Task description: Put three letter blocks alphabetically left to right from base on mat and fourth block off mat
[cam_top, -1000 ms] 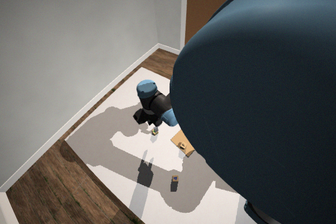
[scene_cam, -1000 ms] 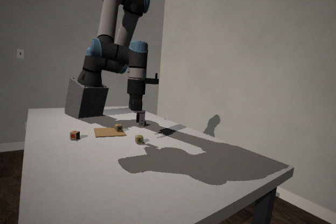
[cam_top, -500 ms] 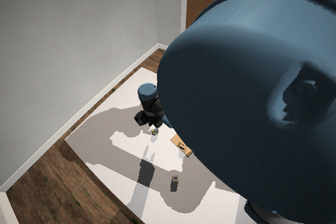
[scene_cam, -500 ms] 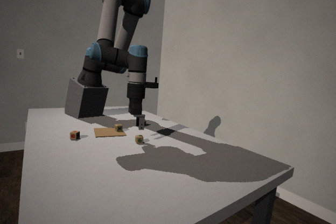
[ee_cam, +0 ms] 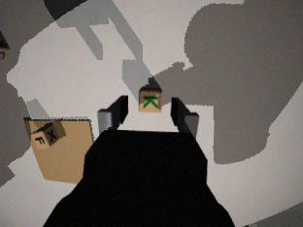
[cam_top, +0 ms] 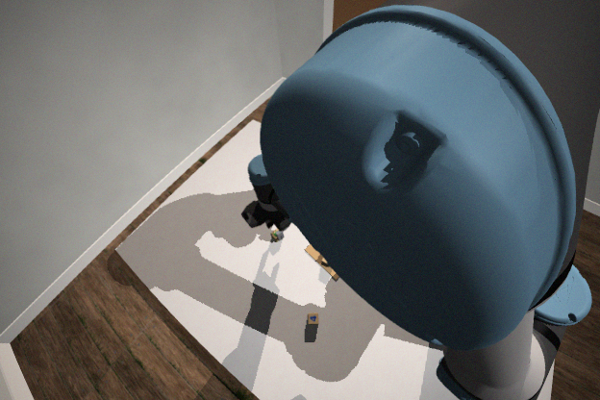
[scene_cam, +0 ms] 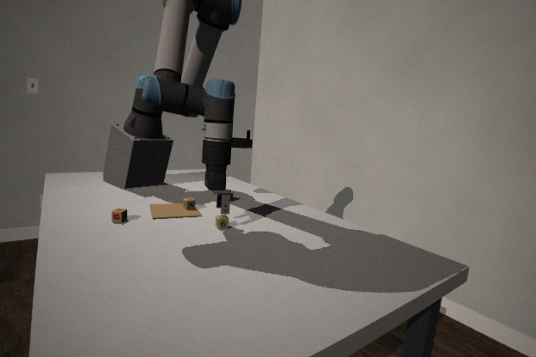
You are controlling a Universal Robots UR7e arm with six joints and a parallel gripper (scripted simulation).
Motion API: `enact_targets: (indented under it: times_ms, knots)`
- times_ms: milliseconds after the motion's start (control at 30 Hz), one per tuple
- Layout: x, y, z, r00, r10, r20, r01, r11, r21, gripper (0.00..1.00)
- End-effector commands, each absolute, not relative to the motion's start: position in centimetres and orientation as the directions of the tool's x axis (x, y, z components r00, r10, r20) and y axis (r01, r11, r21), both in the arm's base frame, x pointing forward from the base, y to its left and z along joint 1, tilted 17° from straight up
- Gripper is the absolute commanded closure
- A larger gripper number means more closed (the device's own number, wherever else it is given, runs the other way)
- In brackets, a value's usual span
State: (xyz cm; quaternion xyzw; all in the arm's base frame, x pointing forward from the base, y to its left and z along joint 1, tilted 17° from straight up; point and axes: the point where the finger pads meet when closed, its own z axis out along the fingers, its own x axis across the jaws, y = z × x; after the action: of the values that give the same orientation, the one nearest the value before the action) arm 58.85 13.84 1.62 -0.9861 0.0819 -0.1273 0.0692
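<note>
The jaws (cam_top: pixel 272 227) (scene_cam: pixel 222 211) stand wide apart with nothing between them, and the K block (cam_top: pixel 276 235) (scene_cam: pixel 222 221) (ee_cam: pixel 151 101) rests on the table (scene_cam: pixel 130 283), off the mat (cam_top: pixel 312 252) (scene_cam: pixel 164 211) (ee_cam: pixel 65 162), its letter up. The F block (scene_cam: pixel 189 203) (ee_cam: pixel 41 140) sits turned on the mat, near its edge. A third block (cam_top: pixel 312 318) (scene_cam: pixel 119 215) (ee_cam: pixel 2 52) is off the mat; the fourth I cannot find. I judge the K block to be light, stiff wood, not fragile, but easy to push or turn by a touch. It would be best taken low, by the middle of two opposite side faces, with the jaws square to them, because a corner grip may twist the letter. The thin mat could slide if it is rubbed.
</note>
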Motion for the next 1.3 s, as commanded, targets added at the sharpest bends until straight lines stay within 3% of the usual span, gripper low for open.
enact_targets:
  times_ms: [0, 1267]
  knots:
    - [59.03, 13.9, 1.18, 0.954, -0.179, 0.241, -0.144, -0.977, -0.157, 0.0]
    - [59.14, 13.95, 0.76, 0.954, -0.179, 0.241, -0.144, -0.977, -0.157, 0.0]
